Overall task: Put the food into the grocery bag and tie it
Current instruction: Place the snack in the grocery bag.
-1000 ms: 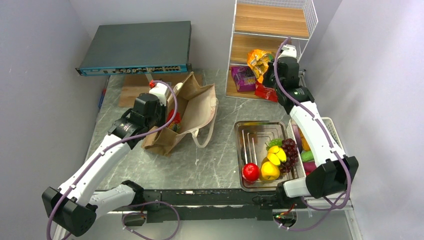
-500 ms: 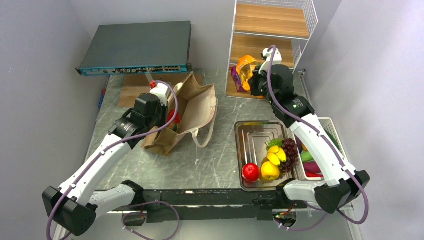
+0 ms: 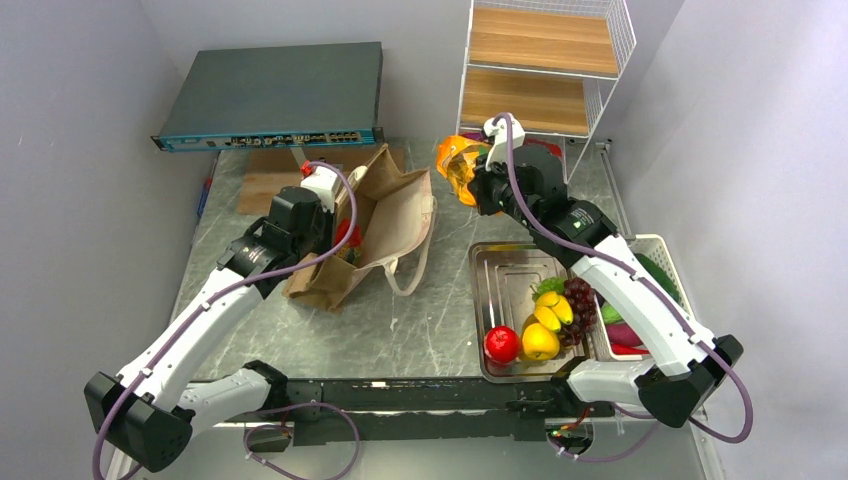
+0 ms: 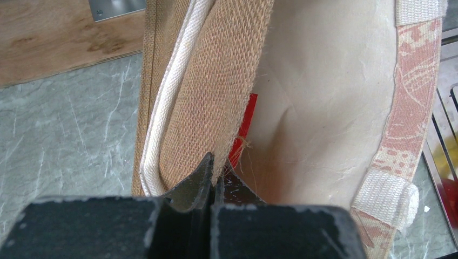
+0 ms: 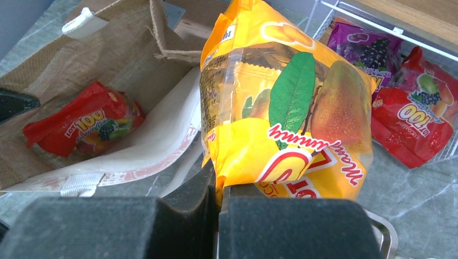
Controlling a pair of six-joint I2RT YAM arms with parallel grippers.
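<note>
Right arm swung left off the rack since a second ago, hauling the orange snack packet out over the table toward the grocery bag; left arm hadn't budged. Closest to the bases, the metal tray held a red apple, yellow fruit and dark grapes, all bunched at its near end. Further out, the bag stood upright, mouth facing up. The left gripper was pinched fully closed on the bag's upper rim, woven edge caught between the fingers, with the mouth gaping open. One red packet already sat inside. The right gripper was clamped tight on the bottom edge of the orange packet, which stuck out nearly level in the air just right of the bag's mouth, not touching it. Farthest back, a purple packet and a second red packet lay side by side on the rack's bottom shelf.
</note>
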